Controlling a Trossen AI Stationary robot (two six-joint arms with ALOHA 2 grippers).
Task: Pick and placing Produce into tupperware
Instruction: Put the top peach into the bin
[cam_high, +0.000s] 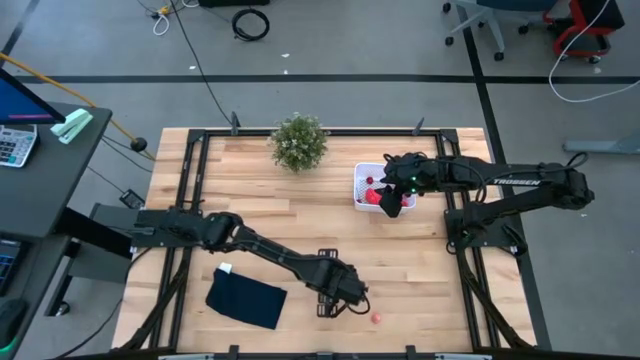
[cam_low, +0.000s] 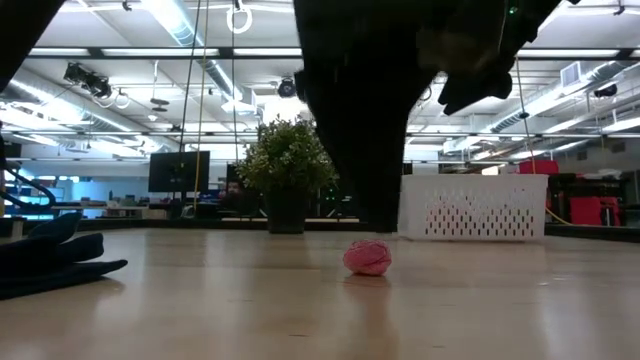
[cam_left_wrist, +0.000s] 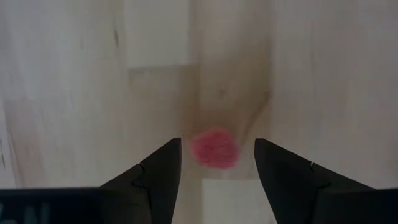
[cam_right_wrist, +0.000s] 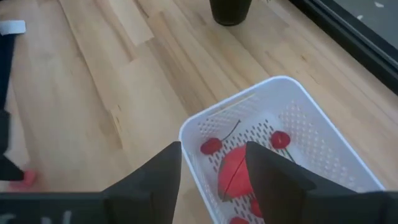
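One pink round toy fruit (cam_high: 376, 318) lies on the bare wood near the table's near edge, and it also shows in the low view (cam_low: 367, 257). My left gripper (cam_high: 352, 297) hangs open above it. In the left wrist view the fruit (cam_left_wrist: 215, 149) sits below and between the two fingers (cam_left_wrist: 217, 142), apart from both. The white perforated basket (cam_high: 362, 178) stands at the far right and holds several red fruits, among them a larger red piece (cam_right_wrist: 233, 173) and two cherries (cam_right_wrist: 211, 146). My right gripper (cam_right_wrist: 212, 147) is open over the basket (cam_right_wrist: 249, 93).
A bushy green potted plant (cam_high: 299, 142) stands by the far edge, left of the basket. A dark blue folded cloth (cam_high: 246, 300) lies near the near-left corner, beside my left arm. A black frame runs along the table's edges. Bare wood lies between cloth, fruit and basket.
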